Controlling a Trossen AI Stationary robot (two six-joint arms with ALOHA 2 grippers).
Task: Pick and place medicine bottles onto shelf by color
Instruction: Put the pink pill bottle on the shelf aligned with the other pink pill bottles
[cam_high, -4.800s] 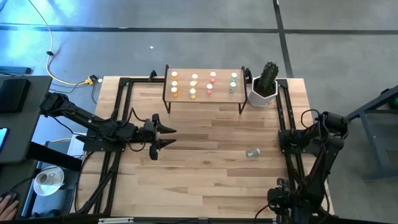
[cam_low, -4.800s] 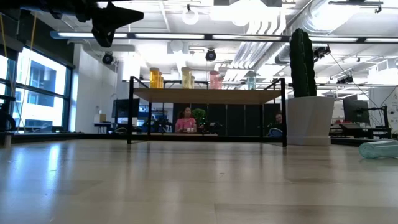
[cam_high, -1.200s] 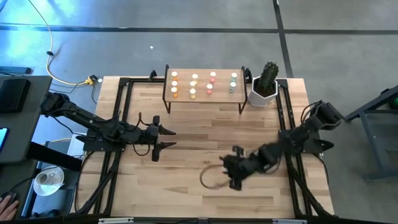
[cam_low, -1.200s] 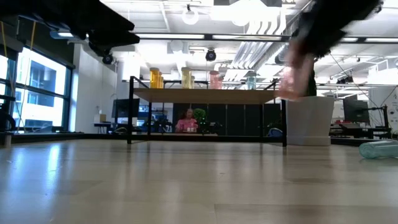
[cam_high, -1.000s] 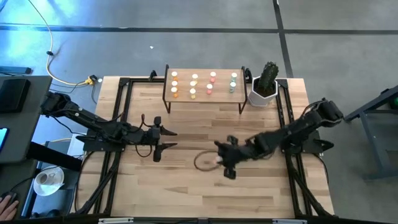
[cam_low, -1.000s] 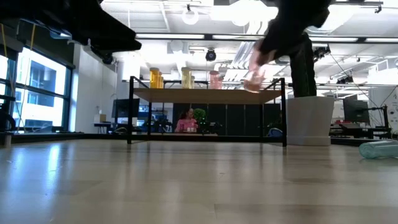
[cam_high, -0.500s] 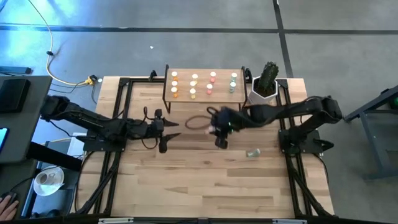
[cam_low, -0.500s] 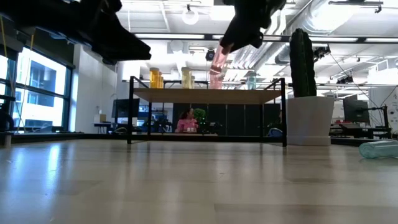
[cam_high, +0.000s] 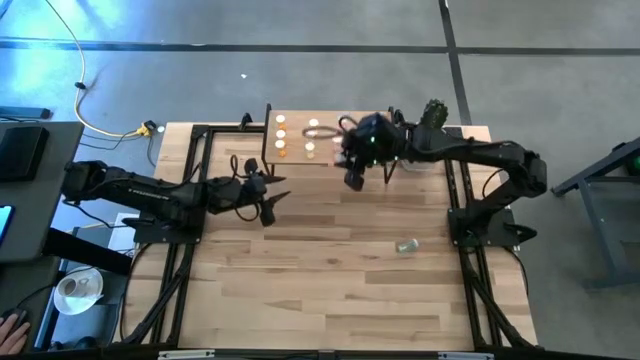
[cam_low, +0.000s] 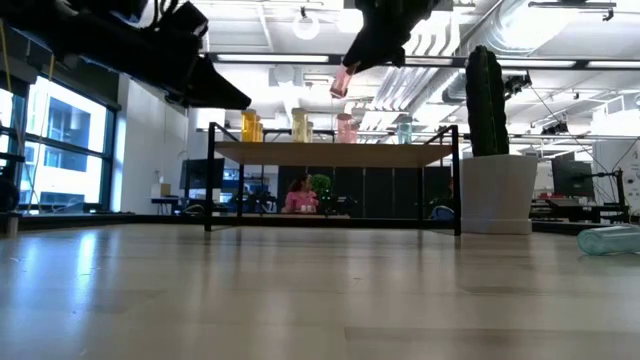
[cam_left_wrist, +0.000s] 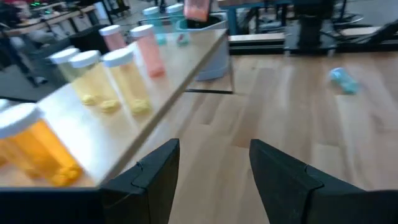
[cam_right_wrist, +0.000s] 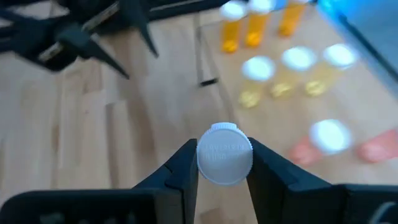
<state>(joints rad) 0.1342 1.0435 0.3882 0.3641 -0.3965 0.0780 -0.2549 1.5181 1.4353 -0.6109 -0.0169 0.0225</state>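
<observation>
The shelf stands at the table's far edge with several medicine bottles upright on it: orange, yellow, pink and green. My right gripper hangs above the shelf, shut on a pink bottle. My left gripper stands open near the shelf's left end, holding nothing. One green bottle lies on its side on the tabletop at the right. My right gripper pinches the pink bottle between its two fingers at the white cap end. The cap faces back toward the wrist. The fingers slant down from the table's right, and the pink body sticks out below them, tilted. It hangs clear above the shelf.
A white pot with a cactus stands just right of the shelf, under the right arm. Black frame rails run along the table's left and right sides. Bare wooden tabletop fills the near half.
My right gripper has shut on the pink bottle and carried it up and toward the far edge, to above the shelf. My left gripper has swung toward the far edge, closer to the shelf, still open.
</observation>
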